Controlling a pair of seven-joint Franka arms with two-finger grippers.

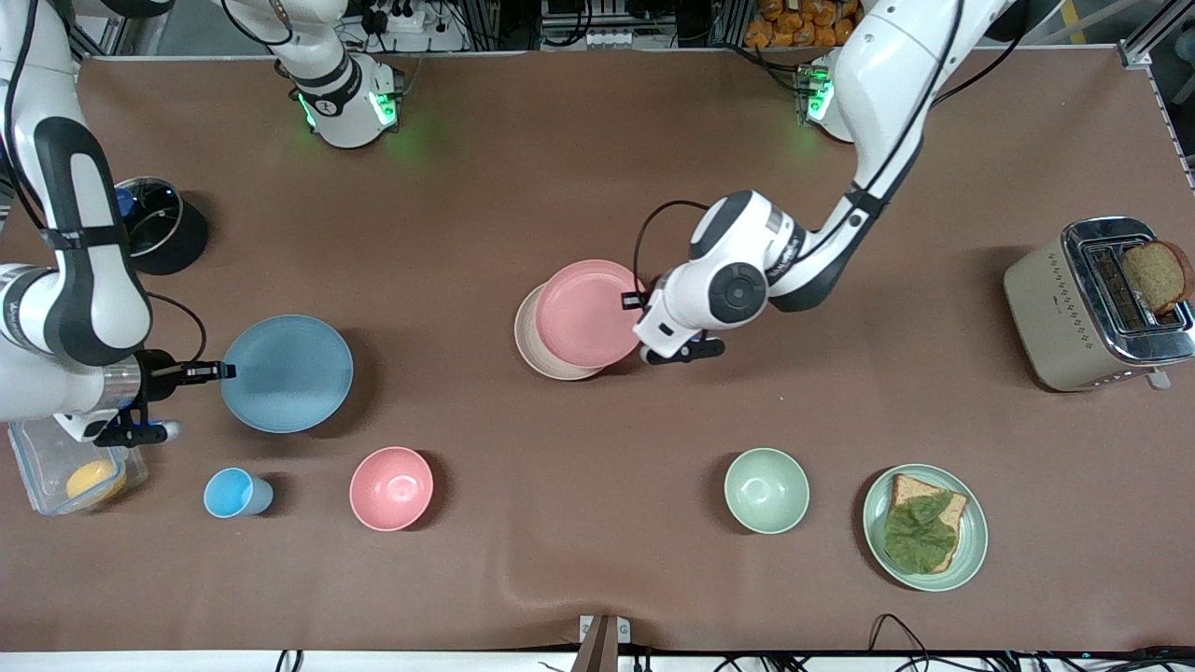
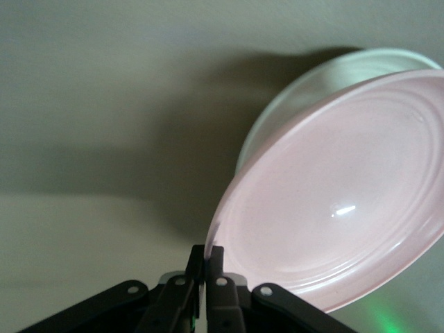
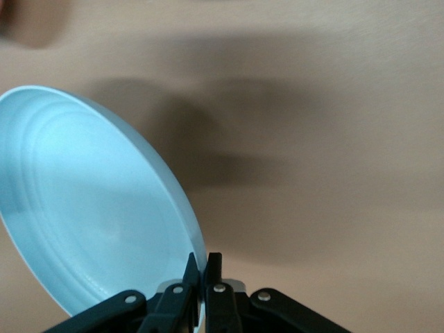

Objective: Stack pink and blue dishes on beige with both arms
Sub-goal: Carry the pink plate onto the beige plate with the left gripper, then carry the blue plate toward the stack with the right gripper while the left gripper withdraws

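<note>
The pale pink plate (image 1: 583, 313) lies slightly offset over the cream-beige plate (image 1: 540, 350) near the table's middle. My left gripper (image 1: 635, 301) is shut on the pink plate's rim at the edge toward the left arm's end. In the left wrist view the pink plate (image 2: 340, 194) tilts above the beige plate (image 2: 305, 90), its rim pinched in the left gripper (image 2: 207, 253). The light blue plate (image 1: 288, 373) is at the right arm's end of the table. My right gripper (image 1: 222, 371) is shut on its rim, and the right wrist view shows the blue plate (image 3: 90, 208) tilted in the right gripper (image 3: 202, 262).
Nearer the front camera stand a small blue cup (image 1: 233, 493), a pink bowl (image 1: 391, 488), a green bowl (image 1: 766, 490) and a green plate (image 1: 974, 523) with bread and a leaf. A toaster (image 1: 1092, 308) sits at the left arm's end. A clear container (image 1: 37, 467) and a dark lidded pot (image 1: 154, 224) sit by the right arm.
</note>
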